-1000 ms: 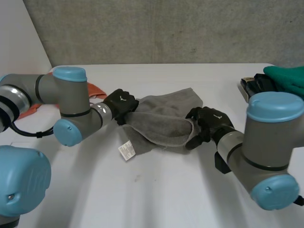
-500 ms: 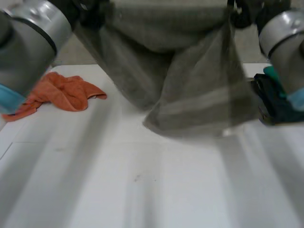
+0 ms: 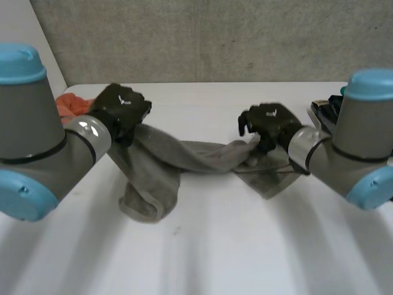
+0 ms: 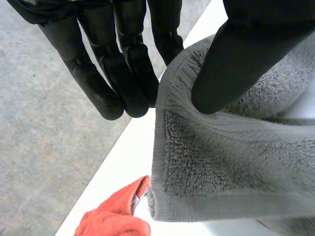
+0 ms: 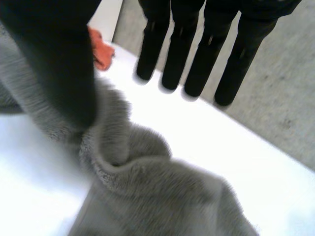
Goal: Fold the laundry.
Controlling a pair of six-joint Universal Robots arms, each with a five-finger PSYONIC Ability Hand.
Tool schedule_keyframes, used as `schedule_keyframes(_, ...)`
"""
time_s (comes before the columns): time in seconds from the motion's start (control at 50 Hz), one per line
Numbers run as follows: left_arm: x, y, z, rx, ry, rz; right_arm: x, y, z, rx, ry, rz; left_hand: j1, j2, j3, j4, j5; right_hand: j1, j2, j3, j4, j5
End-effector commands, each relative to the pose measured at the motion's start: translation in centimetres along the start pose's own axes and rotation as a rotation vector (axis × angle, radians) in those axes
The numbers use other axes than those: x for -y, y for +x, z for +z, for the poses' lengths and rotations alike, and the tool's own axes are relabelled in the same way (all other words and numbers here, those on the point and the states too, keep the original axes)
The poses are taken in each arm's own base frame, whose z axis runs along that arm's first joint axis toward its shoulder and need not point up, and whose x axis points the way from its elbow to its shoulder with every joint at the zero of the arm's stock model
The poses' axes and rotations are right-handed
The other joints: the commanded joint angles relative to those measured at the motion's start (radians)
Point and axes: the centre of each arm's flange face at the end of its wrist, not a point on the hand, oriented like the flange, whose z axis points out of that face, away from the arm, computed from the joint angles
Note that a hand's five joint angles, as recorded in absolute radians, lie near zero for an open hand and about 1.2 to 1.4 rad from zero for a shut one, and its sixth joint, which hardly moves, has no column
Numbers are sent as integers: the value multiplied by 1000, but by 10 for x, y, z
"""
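Note:
A grey towel (image 3: 196, 157) hangs stretched as a twisted band over the white table (image 3: 215, 246) between my two hands. One end sags in a loose fold below the left hand, and the other end spreads flat under the right hand. My left hand (image 3: 120, 109) holds the towel's left edge. In the left wrist view, its thumb (image 4: 246, 49) presses the towel (image 4: 221, 162) rim against straight fingers (image 4: 98, 73). My right hand (image 3: 268, 123) sits over the towel's right end. There, only the thumb (image 5: 59, 64) rests on the towel (image 5: 147, 196), and the straight fingers (image 5: 197, 59) stand off the cloth.
A crumpled orange cloth (image 3: 69, 103) lies behind the left arm at the table's back left, close to the towel's edge (image 4: 115, 219). Dark items (image 3: 322, 110) sit at the back right behind the right arm. A grey wall runs behind the table.
The towel was bunched between the hands, was swung high into the air, and now hangs lower and stretched out over the table. The hands are wider apart. The right hand's fingers have opened.

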Motion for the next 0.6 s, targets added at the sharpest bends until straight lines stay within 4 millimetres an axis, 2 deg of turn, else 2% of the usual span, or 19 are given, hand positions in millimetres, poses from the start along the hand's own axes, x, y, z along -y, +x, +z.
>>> schedule_keyframes(0.02, 10, 4, -27, 7, 22, 44, 4, 15, -4, -52, 32, -47, 226, 202, 209, 203, 230, -359, -375, -388, -389, -376)
schedule_keyframes(0.1, 18, 5, -50, 5, 25, 75, 24, 37, -1, -85, 78, -140, 226, 202, 209, 203, 230, -392, -408, -421, -422, -409)
schedule_keyframes(0.14, 21, 7, -59, -3, 28, 83, 26, 41, 1, -75, 67, -194, 226, 202, 209, 203, 230, -392, -408, -421, -422, -409)
schedule_keyframes(0.2, 24, 9, -73, -11, 34, 89, 19, 47, 8, -22, 23, -330, 226, 202, 209, 203, 230, -392, -408, -421, -422, -409)
schedule_keyframes(0.32, 34, 7, -96, 18, 71, 94, -7, 59, 28, 78, -95, -601, 226, 202, 209, 203, 230, -345, -362, -375, -375, -362)
schedule_keyframes(0.44, 41, -6, -104, 78, 91, 76, -33, 61, 49, 92, -147, -635, 226, 202, 209, 203, 230, -211, -227, -240, -240, -227)
schedule_keyframes(0.6, 35, -11, -103, 89, 65, 68, -49, 49, 70, 93, -107, -609, 226, 202, 209, 203, 230, -175, -191, -204, -205, -191)
